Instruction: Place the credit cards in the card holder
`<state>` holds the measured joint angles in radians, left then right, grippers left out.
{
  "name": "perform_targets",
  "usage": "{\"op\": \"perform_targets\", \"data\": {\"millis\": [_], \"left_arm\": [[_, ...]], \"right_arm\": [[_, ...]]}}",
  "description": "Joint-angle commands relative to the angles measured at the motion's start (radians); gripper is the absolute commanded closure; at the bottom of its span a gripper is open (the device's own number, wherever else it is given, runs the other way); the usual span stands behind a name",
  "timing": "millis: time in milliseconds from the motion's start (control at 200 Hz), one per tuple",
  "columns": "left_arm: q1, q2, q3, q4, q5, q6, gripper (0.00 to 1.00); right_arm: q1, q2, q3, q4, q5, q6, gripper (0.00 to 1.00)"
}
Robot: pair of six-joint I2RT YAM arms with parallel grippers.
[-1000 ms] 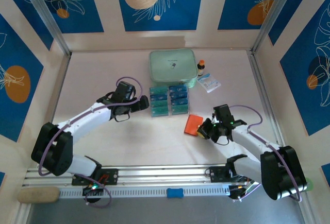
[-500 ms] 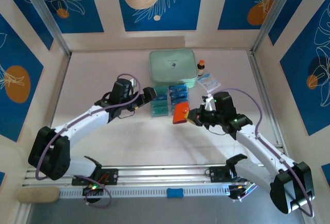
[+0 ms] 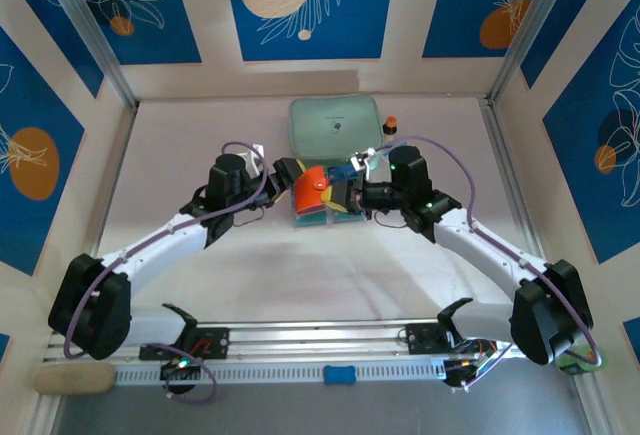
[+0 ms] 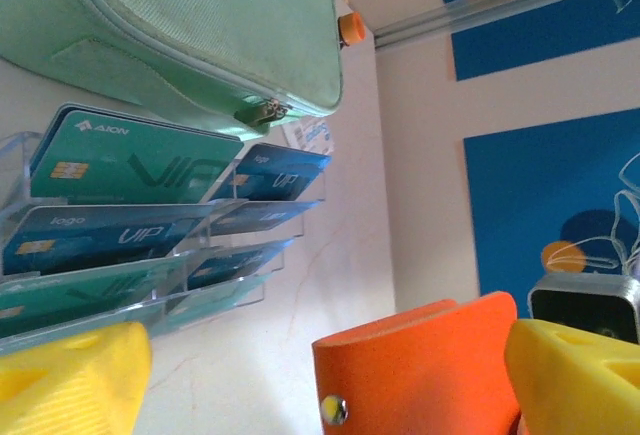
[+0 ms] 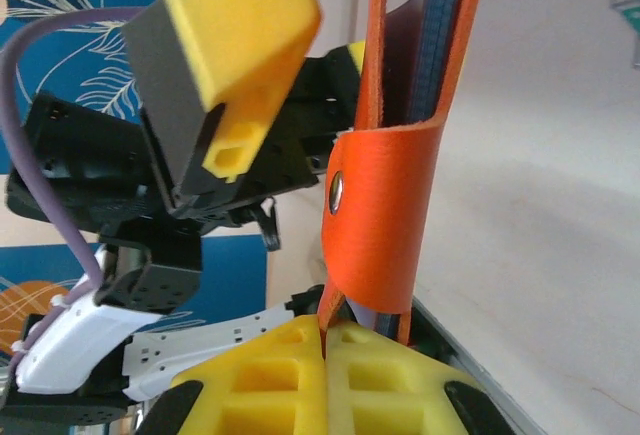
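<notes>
Pale table (image 3: 250,285), blue-patterned walls (image 3: 310,5). Right hand (image 5: 325,340) pinching wallet (image 5: 385,215) upright by lower edge. Left hand (image 3: 284,173) spread, wallet between its fingers. Cards (image 4: 130,165) in tray (image 4: 240,300) beyond left hand.

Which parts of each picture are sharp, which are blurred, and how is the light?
Top external: even light, faint shadows on the table. Left wrist: print on the credit cards is readable, the near yellow fingertips are soft. Right wrist: the card holder is sharp and evenly lit.
</notes>
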<state>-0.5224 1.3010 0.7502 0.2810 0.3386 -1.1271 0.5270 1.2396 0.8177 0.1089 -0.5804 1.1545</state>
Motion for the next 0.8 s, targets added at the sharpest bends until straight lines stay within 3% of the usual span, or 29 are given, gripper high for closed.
{"op": "perform_targets", "data": {"millis": [0, 795], "left_arm": [[-0.01, -0.013, -0.021, 0.133, 0.012, -0.055, 0.16], [-0.01, -0.011, -0.1, 0.341, -0.001, -0.164, 0.72]], "right_arm": [[0.016, 0.014, 0.038, 0.088, -0.042, 0.041, 1.0], [0.019, 0.067, -0.004, 0.168, -0.022, 0.103, 1.0]]}}
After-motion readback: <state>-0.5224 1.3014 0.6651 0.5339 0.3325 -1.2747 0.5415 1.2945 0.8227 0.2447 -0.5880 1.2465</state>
